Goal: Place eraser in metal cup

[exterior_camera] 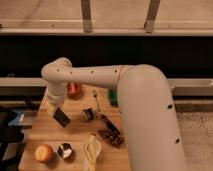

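The eraser (61, 117) is a flat black block, tilted, hanging just above the left part of the wooden table (35, 131). My gripper (56, 107) comes down onto its upper end from the white arm and is shut on it. The metal cup (65, 150), small, round and shiny, stands near the table's front left corner, right beside a red-yellow apple (44, 152). The eraser is behind the cup and well above it.
An orange bowl (74, 89) sits at the back by the arm. A small dark round metal piece (89, 114) and a dark-handled utensil (104, 119) lie mid-table. A pale yellowish object (91, 148) and a bunch of dark grapes (112, 137) lie in front. The arm hides most of a green tray (112, 96).
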Robot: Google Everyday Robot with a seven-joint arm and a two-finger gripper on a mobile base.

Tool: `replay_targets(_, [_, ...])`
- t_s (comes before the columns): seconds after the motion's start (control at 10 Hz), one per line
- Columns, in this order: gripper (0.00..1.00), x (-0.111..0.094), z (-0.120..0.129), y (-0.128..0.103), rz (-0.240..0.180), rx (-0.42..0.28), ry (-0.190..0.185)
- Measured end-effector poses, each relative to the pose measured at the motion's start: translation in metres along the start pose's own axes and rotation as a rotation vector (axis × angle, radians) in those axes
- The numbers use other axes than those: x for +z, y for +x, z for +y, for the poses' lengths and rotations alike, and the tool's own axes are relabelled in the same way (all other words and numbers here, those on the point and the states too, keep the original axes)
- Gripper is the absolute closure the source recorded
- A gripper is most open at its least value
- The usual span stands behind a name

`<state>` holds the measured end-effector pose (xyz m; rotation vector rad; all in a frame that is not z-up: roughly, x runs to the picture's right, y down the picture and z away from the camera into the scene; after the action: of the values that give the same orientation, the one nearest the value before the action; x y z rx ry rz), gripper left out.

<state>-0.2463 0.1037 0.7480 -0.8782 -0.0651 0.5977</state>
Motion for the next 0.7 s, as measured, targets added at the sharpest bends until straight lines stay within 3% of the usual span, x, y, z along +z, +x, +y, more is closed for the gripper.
replay_targets(0.4, [1.00, -0.019, 0.017, 0.021, -0.054, -0.023, -0.010])
replay_targets(0.7, [1.00, -0.034, 0.034, 0.043, -0.151, -0.045, -0.049])
